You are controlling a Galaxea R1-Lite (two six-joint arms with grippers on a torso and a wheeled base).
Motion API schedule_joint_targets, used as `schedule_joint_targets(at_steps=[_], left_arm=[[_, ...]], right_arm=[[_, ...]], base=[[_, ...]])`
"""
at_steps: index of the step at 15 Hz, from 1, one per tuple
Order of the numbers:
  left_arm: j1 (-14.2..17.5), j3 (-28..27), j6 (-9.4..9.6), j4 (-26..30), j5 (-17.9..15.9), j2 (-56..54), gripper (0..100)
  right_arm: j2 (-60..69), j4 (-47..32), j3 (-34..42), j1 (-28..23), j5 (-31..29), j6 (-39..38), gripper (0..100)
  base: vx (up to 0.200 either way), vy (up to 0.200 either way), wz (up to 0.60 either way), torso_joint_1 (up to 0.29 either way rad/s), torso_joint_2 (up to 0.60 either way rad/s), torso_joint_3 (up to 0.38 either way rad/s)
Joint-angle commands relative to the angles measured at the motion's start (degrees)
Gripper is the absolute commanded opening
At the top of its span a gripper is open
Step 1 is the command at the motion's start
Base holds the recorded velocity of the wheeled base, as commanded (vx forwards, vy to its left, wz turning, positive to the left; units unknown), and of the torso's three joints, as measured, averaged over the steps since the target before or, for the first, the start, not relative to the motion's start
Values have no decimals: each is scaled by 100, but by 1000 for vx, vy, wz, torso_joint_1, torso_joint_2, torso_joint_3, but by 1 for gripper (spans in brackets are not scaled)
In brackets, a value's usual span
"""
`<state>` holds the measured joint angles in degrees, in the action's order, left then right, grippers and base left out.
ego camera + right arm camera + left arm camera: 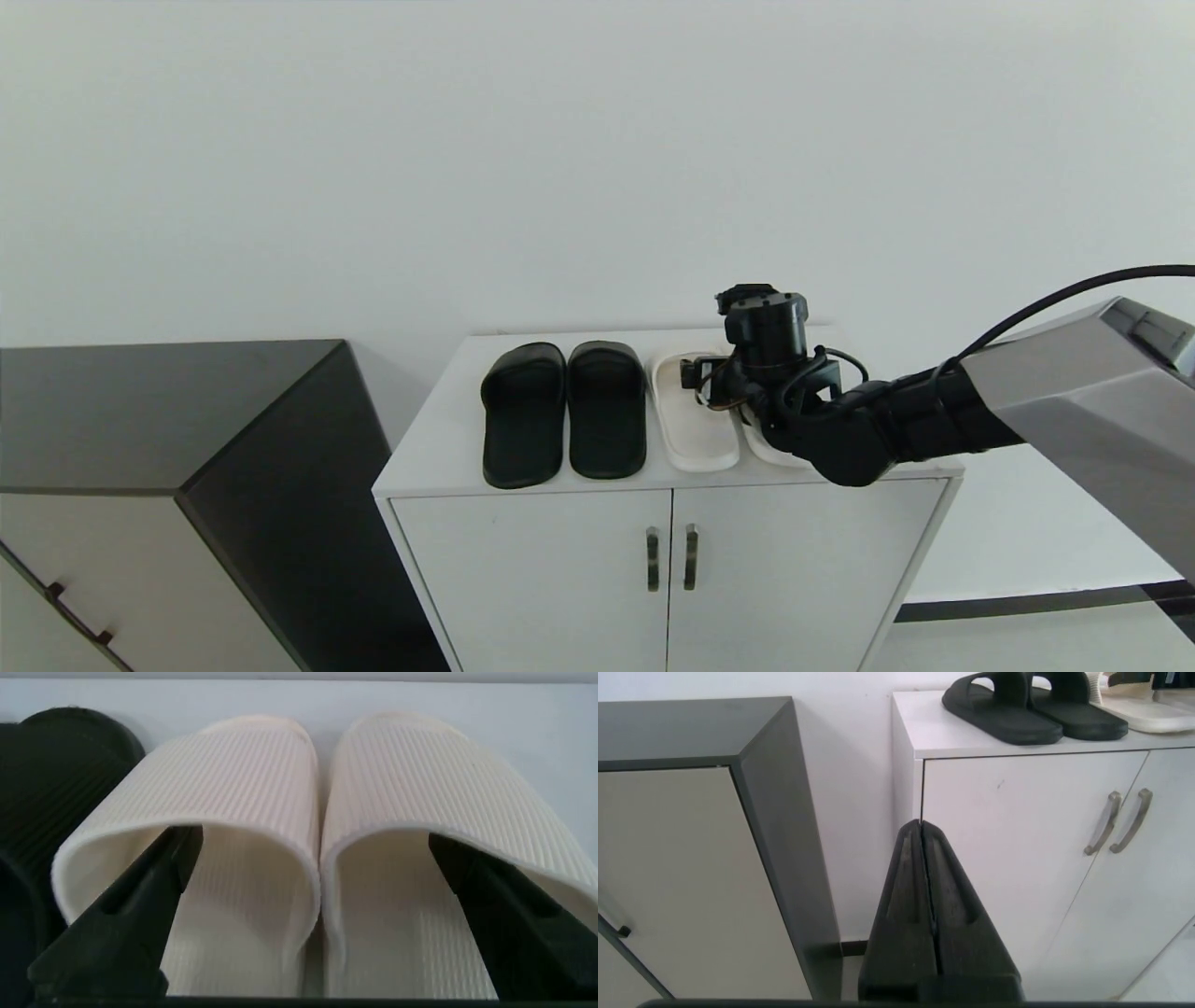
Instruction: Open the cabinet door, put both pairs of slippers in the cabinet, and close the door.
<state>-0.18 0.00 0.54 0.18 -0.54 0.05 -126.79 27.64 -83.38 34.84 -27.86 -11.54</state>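
A white cabinet (532, 579) stands with both doors closed, its two handles (670, 557) side by side in the middle. On its top lie a black pair of slippers (565, 413) and, to the right, a cream pair of slippers (695, 425). My right gripper (721, 378) is at the cream pair and is open. In the right wrist view each finger (140, 905) reaches under one strap of the cream slippers (318, 812), with both inner strap walls between the fingers. My left gripper (922, 831) is shut, low, in front of the cabinet's left side (1008, 831).
A dark-topped cabinet (140, 411) stands close to the left of the white one, with a narrow gap between them (854, 812). A plain wall rises right behind both. The black slippers (1018, 705) lie near the top's front edge.
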Motion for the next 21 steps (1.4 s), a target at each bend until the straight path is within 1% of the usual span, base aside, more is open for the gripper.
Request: schedule_joint_targets(at_steps=[1,6,8,10,12,13,15,17,18,20,21], left_arm=[[1,0,-1,-1,1,4,0],[1,0,-1,-1,1,4,0],[1,0,-1,-1,1,4,0],[1,0,-1,-1,1,4,0],[1,0,-10,-1,1,4,0],[1,0,-10,8,1,4,0],[1,0,-10,-1,1,4,0],[1,0,-10,-1,1,4,0],[1,0,-18,-1,1,4,0],[1,0,-27,-1,1,4,0],[1,0,-18,-1,1,4,0]], right_arm=[[-126,-4,-143,-21,-1,3,0],[-38,14,-134,-21,-18,3,0],[225,5,33,-12,-27,21,0],[770,31,551,-4,-27,276,0],[1412,31,1105,84,-1,276,0],[1834,31,1536,207,87,267,0],[2528,23,2256,436,509,267,0],[3372,23,3170,700,1089,267,0],[3978,5,3777,867,1353,267,0],[4673,-13,4401,1007,1845,267,0],[4840,-48,4577,1034,2162,267,0]], base=[[0,0,0,0,0,0],[0,0,0,0,0,0],[0,0,0,0,0,0],[0,0,0,0,0,0],[0,0,0,0,0,0],[0,0,0,0,0,0],[0,0,0,0,0,0],[0,0,0,0,0,0],[0,0,0,0,0,0],[0,0,0,0,0,0],[0,0,0,0,0,0]])
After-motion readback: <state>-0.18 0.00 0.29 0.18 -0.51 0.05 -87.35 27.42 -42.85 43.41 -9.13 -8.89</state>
